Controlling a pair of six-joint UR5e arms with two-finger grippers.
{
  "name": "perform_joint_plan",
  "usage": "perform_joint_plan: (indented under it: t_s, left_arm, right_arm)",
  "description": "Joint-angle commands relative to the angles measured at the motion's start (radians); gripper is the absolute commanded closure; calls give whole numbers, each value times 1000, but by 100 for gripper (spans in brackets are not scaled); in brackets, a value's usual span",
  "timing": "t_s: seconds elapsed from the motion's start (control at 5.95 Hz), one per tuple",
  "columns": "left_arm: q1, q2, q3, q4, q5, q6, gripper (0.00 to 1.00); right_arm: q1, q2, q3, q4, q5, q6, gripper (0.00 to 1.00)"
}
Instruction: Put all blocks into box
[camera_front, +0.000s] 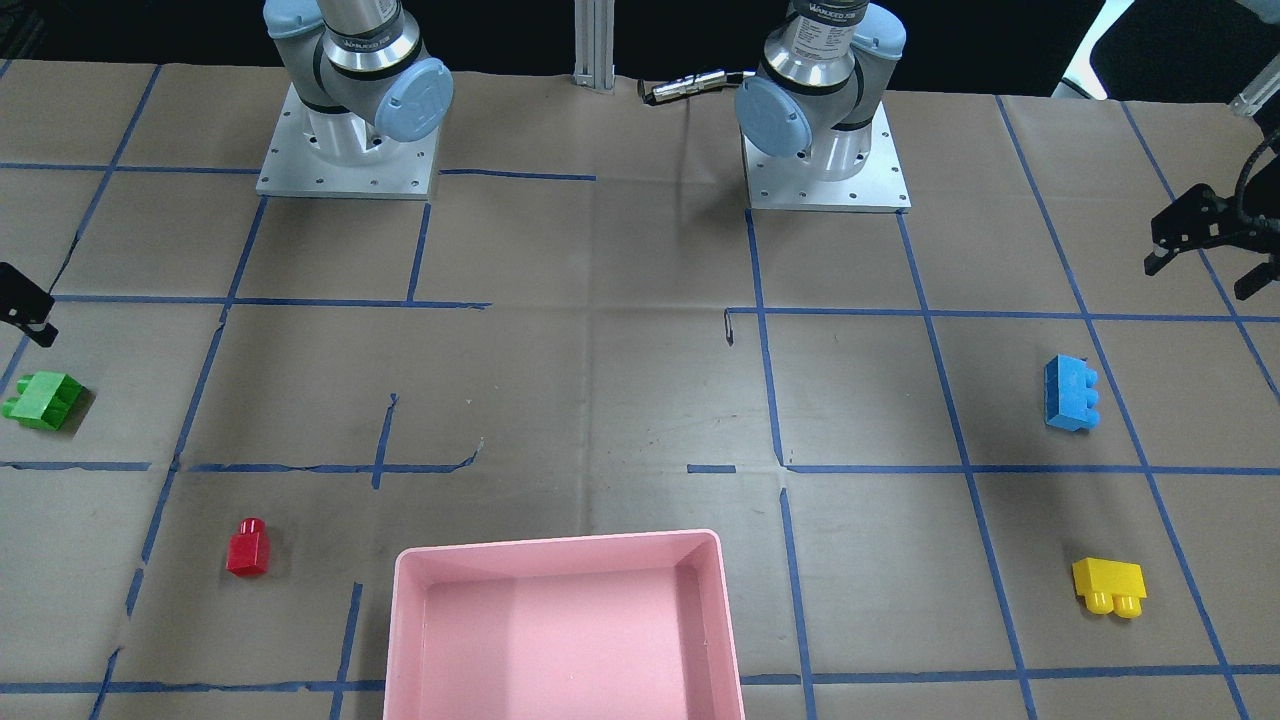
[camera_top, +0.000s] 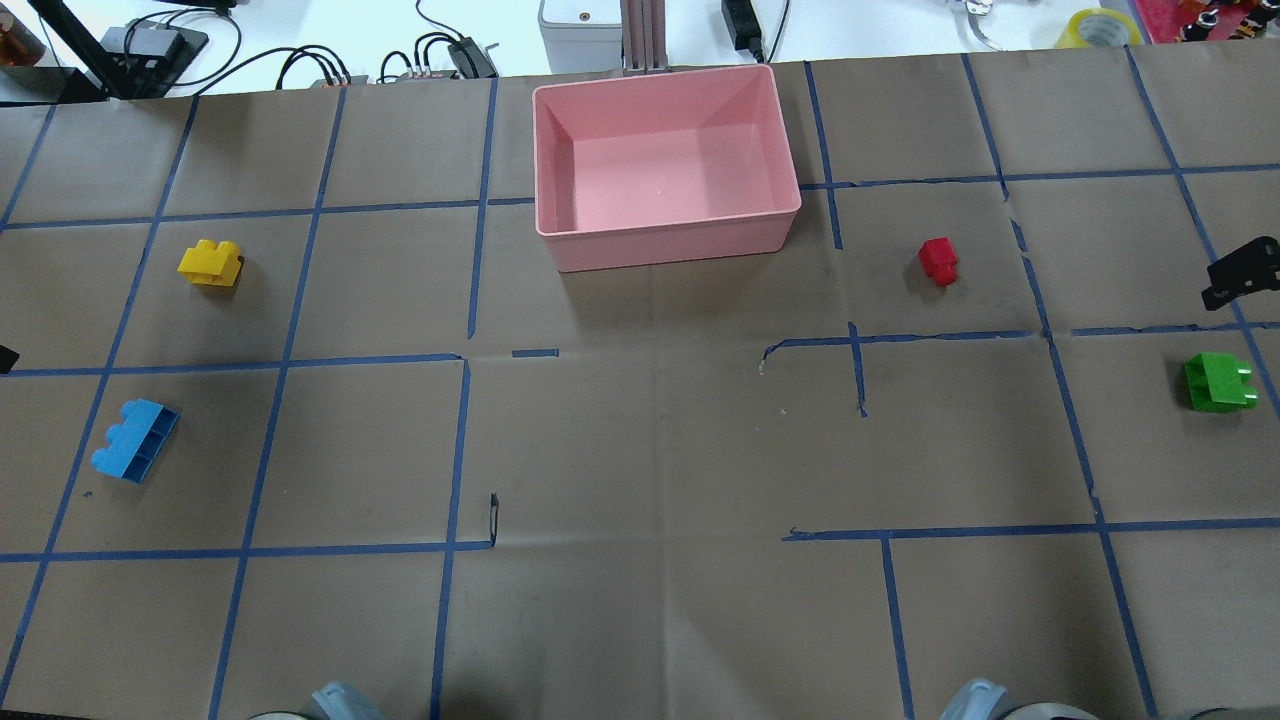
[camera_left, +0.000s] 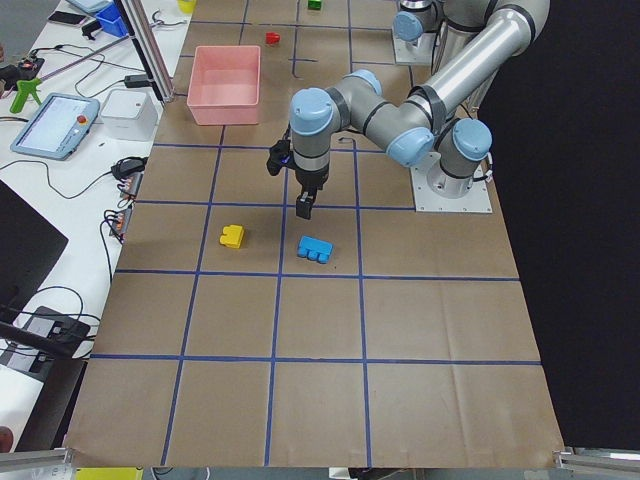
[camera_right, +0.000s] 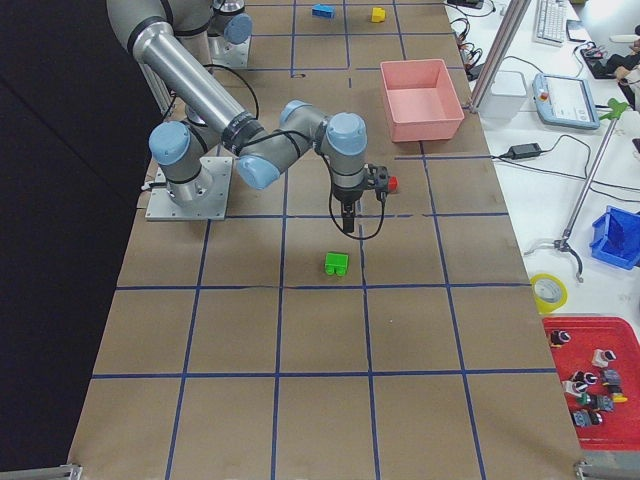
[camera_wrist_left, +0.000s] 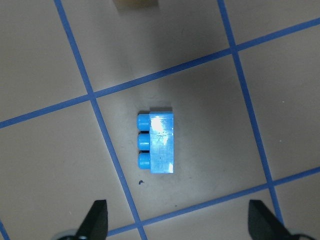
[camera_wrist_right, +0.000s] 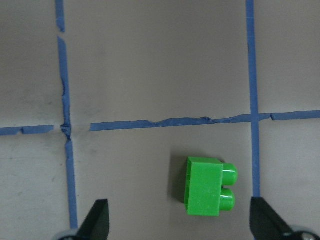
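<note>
The blue three-stud block (camera_wrist_left: 157, 142) lies on its side on the table (camera_top: 650, 450) below the widely spread left jaws. The green two-stud block (camera_wrist_right: 207, 187) is seen near the equally wide right jaws. The red block (camera_top: 938, 260) and the yellow block (camera_top: 210, 263) are placed either side of the pink box (camera_top: 660, 240), outside it.
</note>
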Motion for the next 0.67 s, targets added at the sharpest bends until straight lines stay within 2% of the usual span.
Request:
perform_joint_plan:
  t_s: [0.0,0.17,0.5]
  left_arm:
    - [1,-118,-53,163,-6,63,1]
    - [2,-146,-88,188,-41,76,1]
    - [48,-232,-192,390,-49,102,1]
  right_arm:
    - [-104,103,1,-93,21,-63,3]
    - [-110,179,9,-198,21,-113,3]
    - [-109,193,60,-198,18,-107,3]
